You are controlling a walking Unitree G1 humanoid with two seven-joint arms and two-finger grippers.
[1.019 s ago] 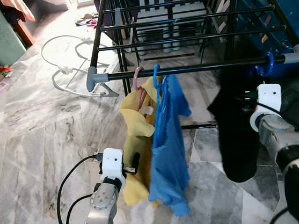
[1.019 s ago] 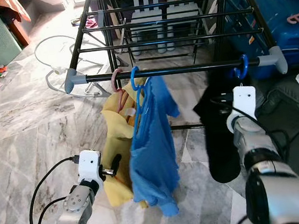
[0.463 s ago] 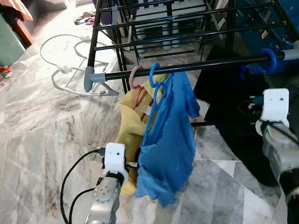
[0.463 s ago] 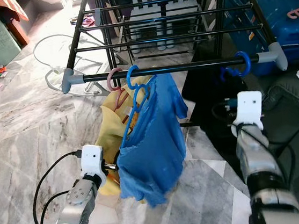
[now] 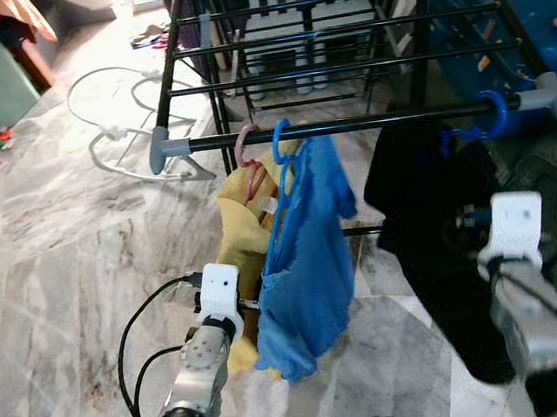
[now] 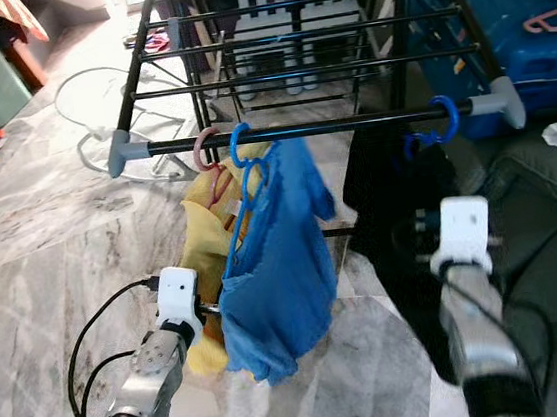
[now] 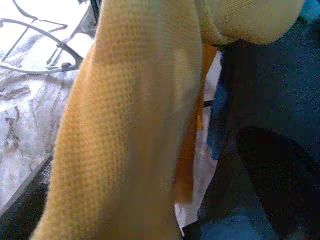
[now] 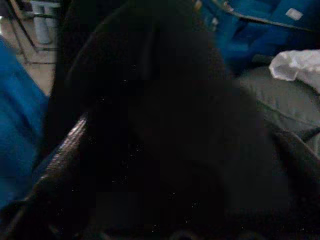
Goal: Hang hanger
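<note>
Currently three hangers sit on the front rail (image 5: 349,124) of the rack (image 5: 338,21), all hooked over it: a pink hanger (image 5: 244,144) carrying a yellow garment (image 5: 242,243), a blue hanger (image 5: 280,148) carrying a blue garment (image 5: 310,265), and another blue hook (image 5: 494,113) near the right end of the rail carrying a black garment (image 5: 429,201).

Key relation — the black garment's hook lies above and ahead of the right gripper (image 8: 75,165), and the rail's long axis runs left to right across the robot's front. The right arm (image 5: 514,242) is the nearer one to that hook. The left arm (image 5: 214,306) stands low, beside the hem of the yellow garment.

Gripper state:
- Left gripper: the wrist camera looks straight onto yellow fabric, very close; its fingers are not visible, so whether they are parted or closed cannot be told.
- Right gripper: one dark finger edge shows against the black fabric, which it presses close to or touches; its opening, and whether it holds cloth, cannot be told.

Judgement: the hook appears seated on the rail, so the hanging step looks complete or nearly so — any next move is likely a release and a retreat downward, clear of the fabric.
</note>
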